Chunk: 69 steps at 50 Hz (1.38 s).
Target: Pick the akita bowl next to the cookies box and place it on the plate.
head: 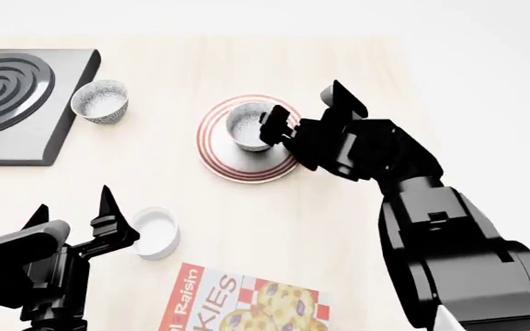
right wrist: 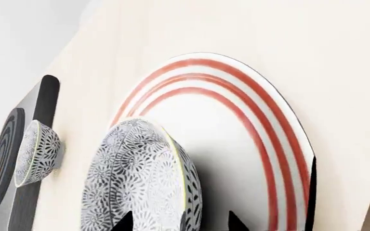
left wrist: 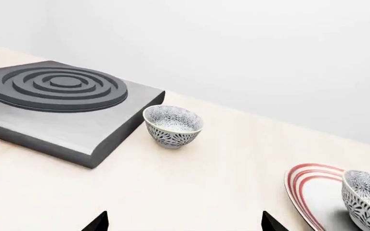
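Note:
The akita bowl (head: 245, 124) (right wrist: 133, 178) (left wrist: 368, 197), white with a dark speckled pattern, stands upright on the red-ringed plate (head: 219, 155) (right wrist: 236, 125) (left wrist: 307, 185). My right gripper (head: 272, 127) (right wrist: 179, 222) is open, its fingertips straddling the bowl's near rim with a gap on both sides. The cookies box (head: 246, 303) lies at the table's near edge. Far from the bowl, my left gripper (head: 72, 207) (left wrist: 185, 222) hangs open and empty above the near left of the table.
A second patterned bowl (head: 99, 100) (left wrist: 172, 126) (right wrist: 37, 151) stands beside the dark stove plate (head: 16, 103) (left wrist: 56, 101) at the far left. A plain white cup (head: 154, 232) sits close to my left gripper, just above the cookies box.

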{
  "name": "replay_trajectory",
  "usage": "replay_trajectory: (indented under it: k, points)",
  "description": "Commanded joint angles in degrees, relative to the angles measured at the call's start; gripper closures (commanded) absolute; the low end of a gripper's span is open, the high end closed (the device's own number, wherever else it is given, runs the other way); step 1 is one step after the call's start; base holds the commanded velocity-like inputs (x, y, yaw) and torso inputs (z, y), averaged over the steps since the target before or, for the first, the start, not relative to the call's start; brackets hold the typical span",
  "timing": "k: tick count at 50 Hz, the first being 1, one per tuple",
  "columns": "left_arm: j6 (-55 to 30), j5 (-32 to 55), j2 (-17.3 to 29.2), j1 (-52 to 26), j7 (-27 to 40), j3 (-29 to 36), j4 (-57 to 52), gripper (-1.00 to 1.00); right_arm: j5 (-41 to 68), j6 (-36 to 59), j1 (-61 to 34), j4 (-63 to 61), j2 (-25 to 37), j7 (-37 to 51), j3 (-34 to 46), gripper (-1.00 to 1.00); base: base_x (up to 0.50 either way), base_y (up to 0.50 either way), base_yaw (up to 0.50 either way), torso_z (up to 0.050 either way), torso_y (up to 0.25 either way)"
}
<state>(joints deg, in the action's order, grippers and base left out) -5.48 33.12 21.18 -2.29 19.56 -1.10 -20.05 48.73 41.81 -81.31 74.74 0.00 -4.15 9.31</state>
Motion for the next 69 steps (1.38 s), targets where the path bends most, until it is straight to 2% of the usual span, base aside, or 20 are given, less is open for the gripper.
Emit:
replay_trajectory:
  k: [1,6,16,18,20,27,33,39,40,42,44,46,51,52,55,58,60,63,68,69]
  points:
    - [-0.1,0.1,0.1,-0.2,0.1,0.2,0.2,-1.0,3.9,-0.5,-1.2,0.3,0.0,-0.9,9.1,-1.0,0.0,0.0,0.0,0.0,0.0]
    - [0.0,0.1,0.2,-0.1,0.2,0.3,-0.3,-1.0,6.7,-2.0,-4.3,0.2,0.0,-5.8,15.2,-1.0,0.0,0.0,0.0,0.0,0.0]
    - [-0.6,-0.2,-0.1,-2.9,0.5,1.1,0.8,-1.0,-6.8,-5.4,-8.4,-1.1,1.0,-18.9,9.0,-1.0,0.0,0.0,0.0,0.0,0.0]
    - [-0.9,-0.1,0.0,-3.7,0.7,1.1,0.9,-1.0,1.8,7.7,5.6,-18.3,8.7,-7.1,5.2,-1.0,0.0,0.0,0.0,0.0,0.0]
    - [-1.2,0.2,0.1,-4.3,1.0,1.0,0.8,-1.0,6.3,11.5,14.4,-35.5,12.4,-1.8,2.4,-1.0,0.0,0.0,0.0,0.0,0.0]
    - [-4.1,4.8,1.0,-8.0,1.8,-0.7,-0.2,-1.0,12.0,10.0,38.9,-90.6,24.3,4.2,-5.8,-1.0,0.0,0.0,0.0,0.0,0.0]
    - [-3.8,5.3,1.3,-9.9,2.4,-1.4,-1.9,-1.0,2.9,0.9,54.5,-107.7,29.5,8.3,-10.7,-1.0,0.0,0.0,0.0,0.0,0.0]
    - [-3.0,10.8,2.2,-10.4,-0.5,-3.5,-4.5,-1.0,-13.7,-10.4,71.4,-125.4,33.4,10.9,-13.8,-1.0,0.0,0.0,0.0,0.0,0.0]
    - [-1.4,10.8,2.1,-10.1,-1.5,-4.1,-4.9,-1.0,-20.8,-16.3,77.1,-128.1,33.3,11.3,-14.6,-1.0,0.0,0.0,0.0,0.0,0.0]
    - [-0.1,12.2,2.2,-9.2,-3.1,-4.9,-5.7,-1.0,-29.0,-18.7,81.0,-130.7,33.7,14.0,-14.0,-1.0,0.0,0.0,0.0,0.0,0.0]
    - [3.2,12.9,1.2,-9.5,-5.8,-6.1,-5.1,-1.0,-44.7,-27.6,88.9,-132.4,32.1,19.9,-14.1,-1.0,0.0,0.0,0.0,0.0,0.0]
    - [5.9,14.0,0.2,-9.8,-8.2,-6.9,-4.9,-1.0,-53.1,-28.6,91.4,-133.3,31.8,22.5,-13.0,-1.0,0.0,0.0,0.0,0.0,0.0]
    - [8.8,17.2,-0.7,-12.7,-10.4,-8.5,-4.6,-1.0,-56.8,-38.3,95.9,-134.1,29.9,27.4,-17.5,-1.0,0.0,0.0,0.0,0.0,0.0]
    - [9.5,17.6,-1.0,-13.7,-10.2,-9.2,-4.3,-1.0,-59.0,-43.7,98.0,-134.6,29.2,28.6,-19.5,-1.0,0.0,0.0,0.0,0.0,0.0]
    - [10.3,18.7,-1.4,-14.9,-10.0,-10.1,-4.2,-1.0,-62.1,-52.2,100.4,-134.7,25.1,27.7,-24.1,-1.0,0.0,0.0,0.0,0.0,0.0]
    - [15.2,15.9,-3.6,-15.1,-12.4,-11.0,-4.2,-1.0,-58.6,-60.9,100.9,-134.7,19.6,24.4,-30.6,-1.0,0.0,0.0,0.0,0.0,0.0]
    - [20.2,15.1,-5.8,-16.5,-16.4,-11.9,-1.7,-1.0,-57.4,-63.4,99.9,-134.7,18.2,23.7,-34.0,-1.0,0.0,0.0,0.0,0.0,0.0]
    - [21.0,16.1,-5.9,-15.4,-15.6,-13.1,-4.0,-1.0,-55.8,-66.6,100.3,-134.7,16.7,22.7,-37.7,-1.0,0.0,0.0,0.0,0.0,0.0]
    - [24.5,15.8,-6.2,-16.1,-15.7,-16.1,-4.8,-1.0,-57.1,-65.0,90.6,-134.7,9.7,14.1,-36.7,-1.0,0.0,0.0,0.0,0.0,0.0]
    - [25.0,13.7,-7.6,-13.5,-14.4,-15.7,-9.0,-1.0,-58.1,-64.0,88.4,-134.7,8.3,12.2,-35.7,-1.0,0.0,0.0,0.0,0.0,0.0]
